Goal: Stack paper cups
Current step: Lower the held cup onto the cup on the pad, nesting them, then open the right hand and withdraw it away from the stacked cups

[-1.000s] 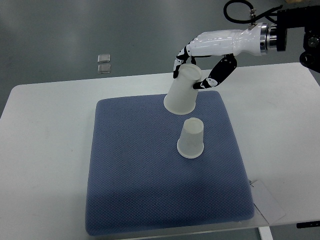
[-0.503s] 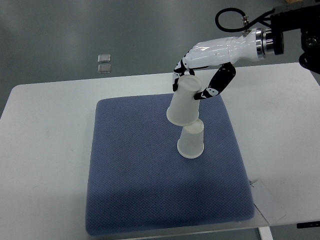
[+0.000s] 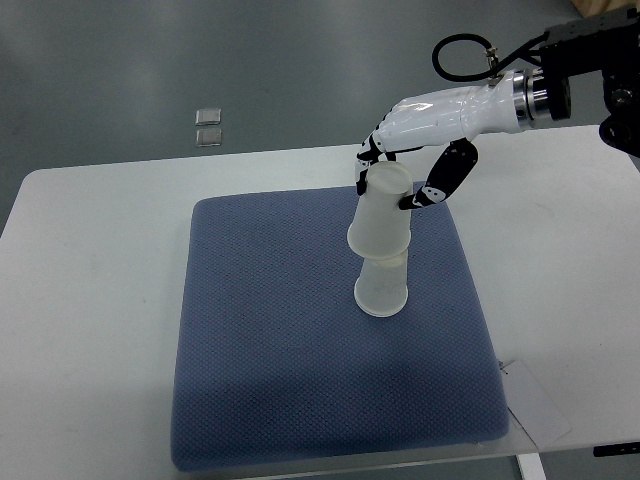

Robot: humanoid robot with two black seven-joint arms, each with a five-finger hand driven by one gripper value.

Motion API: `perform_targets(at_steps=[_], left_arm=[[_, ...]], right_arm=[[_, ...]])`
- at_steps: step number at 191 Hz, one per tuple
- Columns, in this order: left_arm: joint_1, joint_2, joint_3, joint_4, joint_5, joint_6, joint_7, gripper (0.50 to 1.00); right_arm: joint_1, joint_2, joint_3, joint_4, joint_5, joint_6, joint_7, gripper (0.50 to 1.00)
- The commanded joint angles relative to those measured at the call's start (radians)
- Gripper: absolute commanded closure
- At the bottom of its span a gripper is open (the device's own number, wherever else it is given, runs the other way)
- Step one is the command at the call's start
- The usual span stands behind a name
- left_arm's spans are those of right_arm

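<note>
Top view: right hand (image 3: 405, 182) grips the upper paper cup (image 3: 382, 215), mouth down, by its closed end. It sits directly over the lower cup (image 3: 381, 288), rim overlapping it, long axis slightly tilted. Both cups translucent white, tapered. Lower cup stands inverted on the blue textured mat (image 3: 280, 350).

Glossy white right hand (image 3: 412, 172) with black finger joints, silver wrist ring, looped black cable (image 3: 462, 50).

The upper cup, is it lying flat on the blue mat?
No, the right hand holds the upper cup upside down over the lower cup.
</note>
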Motion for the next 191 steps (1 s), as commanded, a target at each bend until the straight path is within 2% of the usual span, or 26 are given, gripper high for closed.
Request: perform_targets(at_steps=[1,48,170,180,191], left_arm=[[0.000,0.000,0.000,0.000,0.000,0.000,0.000,0.500],[0.000,0.000,0.000,0.000,0.000,0.000,0.000,0.500],[0.000,0.000,0.000,0.001,0.000,0.000,0.000,0.500],[0.000,0.000,0.000,0.001,0.000,0.000,0.000,0.500],[0.000,0.000,0.000,0.000,0.000,0.000,0.000,0.500]], right_arm=[[-0.001,-0.002,0.000,0.007,-0.002,0.016,0.006,0.961],[0.001,-0.016,0.000,0.027,-0.002,0.043,0.008,0.951],[-0.030,-0.011,0.003,0.025,-0.001,0.016,-0.003,0.951],[-0.041,-0.011,0.003,0.023,0.001,0.005,-0.004,0.942],[-0.049,-0.010,0.005,0.020,0.003,-0.012,-0.004,0.900]])
